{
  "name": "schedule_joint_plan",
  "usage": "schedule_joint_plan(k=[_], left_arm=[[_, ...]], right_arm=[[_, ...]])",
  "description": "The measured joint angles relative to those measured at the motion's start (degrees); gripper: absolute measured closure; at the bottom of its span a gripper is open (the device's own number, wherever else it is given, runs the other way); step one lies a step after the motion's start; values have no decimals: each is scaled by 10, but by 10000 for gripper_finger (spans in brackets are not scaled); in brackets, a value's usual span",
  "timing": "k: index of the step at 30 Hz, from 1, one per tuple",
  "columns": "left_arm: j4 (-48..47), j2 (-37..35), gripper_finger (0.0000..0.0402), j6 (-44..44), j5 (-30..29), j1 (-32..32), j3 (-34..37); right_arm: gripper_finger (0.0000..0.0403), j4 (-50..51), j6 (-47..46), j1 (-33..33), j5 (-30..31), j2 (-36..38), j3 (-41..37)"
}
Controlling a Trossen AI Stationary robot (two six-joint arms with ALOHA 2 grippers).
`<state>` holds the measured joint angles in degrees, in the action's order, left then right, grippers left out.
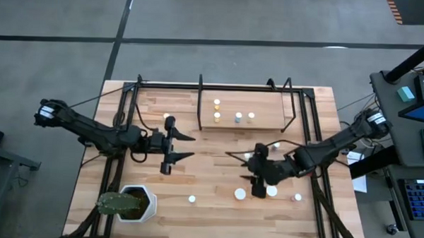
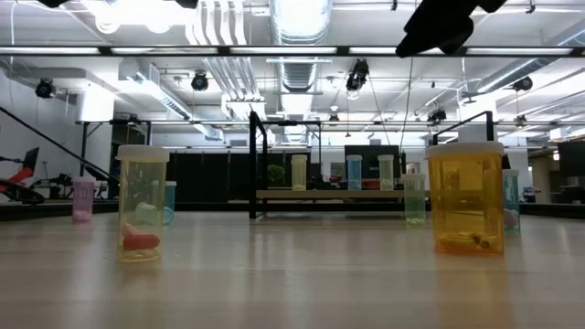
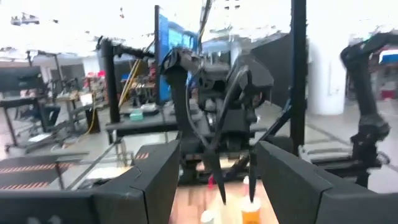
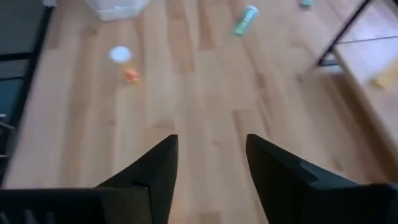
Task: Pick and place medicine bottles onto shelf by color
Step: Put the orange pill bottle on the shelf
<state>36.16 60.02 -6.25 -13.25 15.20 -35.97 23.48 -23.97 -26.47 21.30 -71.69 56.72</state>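
Observation:
Several small medicine bottles stand on the light-wood shelf [image 1: 244,109] at the table's far side, among them a yellowish one [image 1: 217,103]. Others stand loose on the table: an orange bottle [image 2: 466,196], a yellowish bottle [image 2: 142,203], a pink one [image 2: 83,199] and white-capped ones [image 1: 240,194] near the front right. My left gripper [image 1: 186,147] hovers open at the table's middle left, pointing right. My right gripper [image 1: 247,168] hovers open above the table right of centre, tilted down, with nothing between its fingers [image 4: 165,162]. In the left wrist view it [image 3: 236,186] hangs above an orange bottle [image 3: 250,211].
A white hexagonal plant pot [image 1: 135,203] stands at the near left corner. Black metal bars [image 1: 201,97] edge the shelf and run along the table's sides. A teal bottle [image 4: 245,20] stands upright on the wood. Bare tabletop [image 1: 210,182] lies between the two arms.

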Motion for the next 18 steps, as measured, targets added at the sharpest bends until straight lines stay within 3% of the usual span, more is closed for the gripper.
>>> schedule_joint_plan(k=[6, 11, 14, 18], left_arm=[[21, 27, 203, -1, -1, 7, 0], [28, 30, 203, -1, -4, 7, 0], [30, 28, 203, -1, -5, 7, 0], [31, 25, 203, -5, -5, 7, 0]], right_arm=[[145, -17, 22, -11, -2, -24, 4], [87, 125, 11, -14, -42, -77, 57], [80, 212, -22, -26, -55, -117, 102], [92, 240, -21, -44, -54, -159, 138]])
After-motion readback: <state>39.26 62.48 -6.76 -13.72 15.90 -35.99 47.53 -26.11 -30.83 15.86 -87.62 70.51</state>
